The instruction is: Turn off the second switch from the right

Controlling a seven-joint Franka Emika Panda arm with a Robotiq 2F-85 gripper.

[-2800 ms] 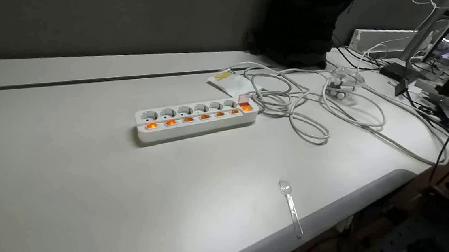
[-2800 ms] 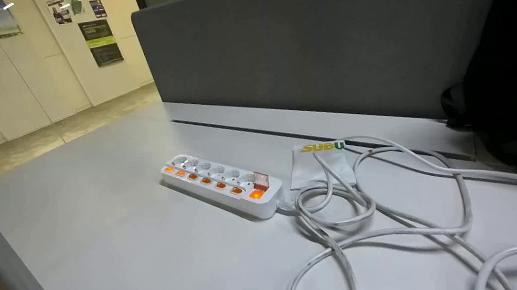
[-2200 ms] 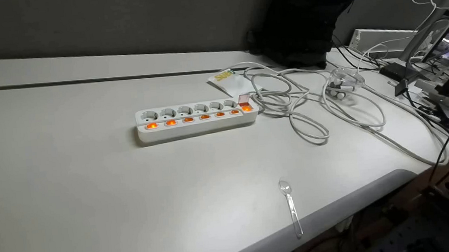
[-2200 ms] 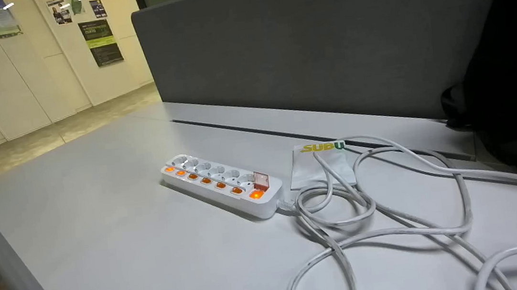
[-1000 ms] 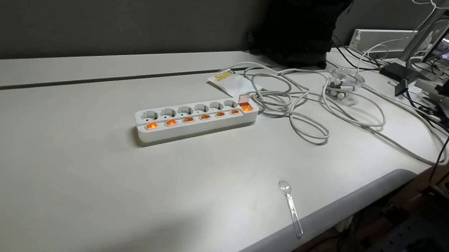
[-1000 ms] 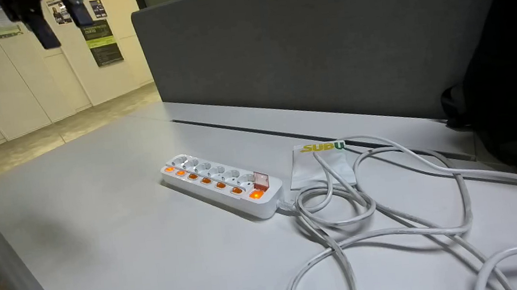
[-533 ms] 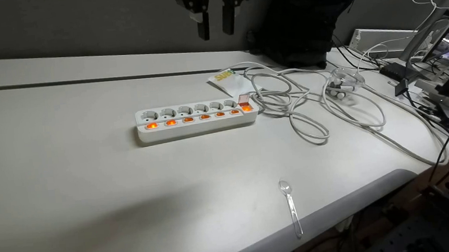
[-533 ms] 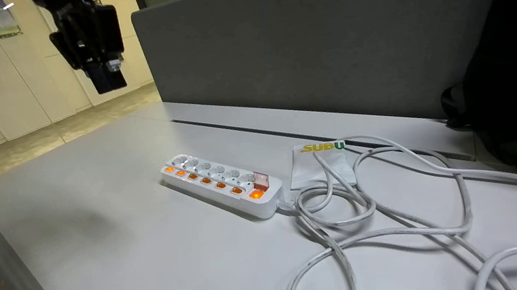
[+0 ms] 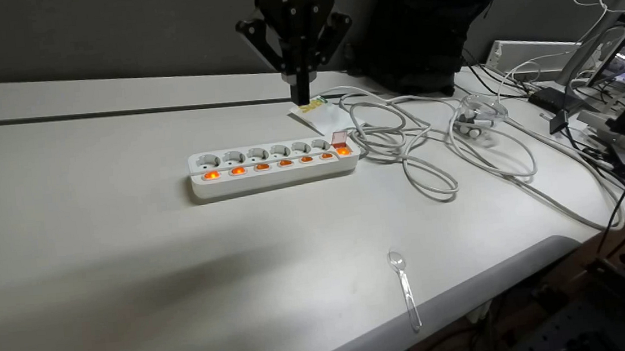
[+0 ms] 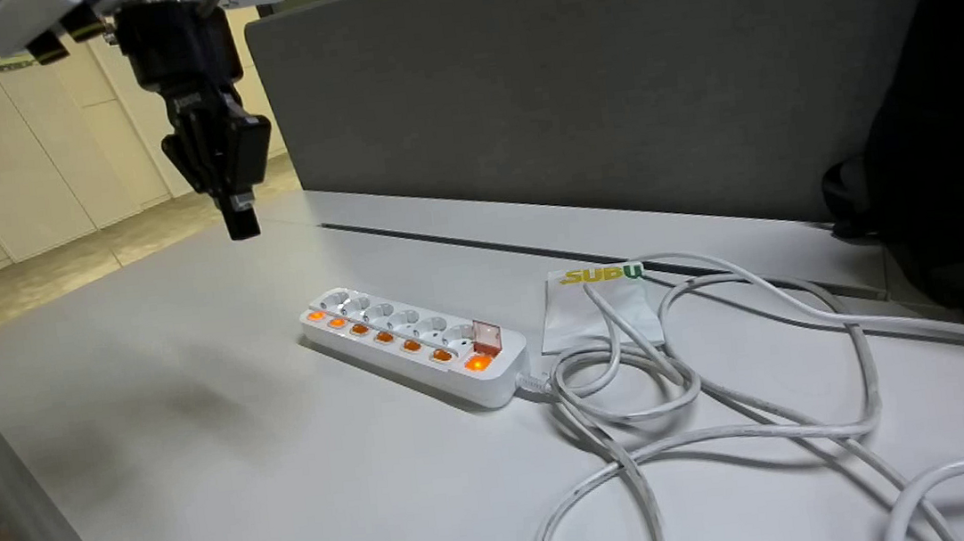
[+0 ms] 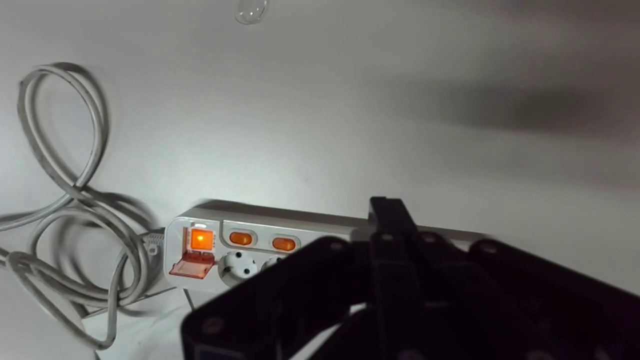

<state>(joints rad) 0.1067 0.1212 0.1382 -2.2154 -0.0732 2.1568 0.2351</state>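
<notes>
Seven orange switches (image 9: 262,167) line one long side of a white power strip (image 9: 276,182), which lies flat on the counter (image 9: 85,229); six small ones sit beside six round sockets (image 9: 257,155), and a larger square switch (image 9: 343,151) ends the row, its red cover (image 9: 339,138) raised; that square one and the two small ones at the opposite end glow brightly, while the four between look duller; counted from the right in an exterior view, the square one included, the second switch (image 9: 326,155) is a dull one next to it; whether the task counts it so, I cannot tell. Above the counter and apart from the strip hangs the black claw (image 10: 243,226), pointing down and narrow, its fingers (image 9: 299,93) together; in the wrist view it covers much of the strip; a grey cable (image 10: 867,373) leaves the square switch's end and coils loosely, crossing a flat white paper (image 10: 569,328) with yellow and green lettering; a clear spoon (image 9: 406,289) lies at the counter's edge; a black backpack (image 9: 429,24) stands before the grey partition (image 10: 571,91).
</notes>
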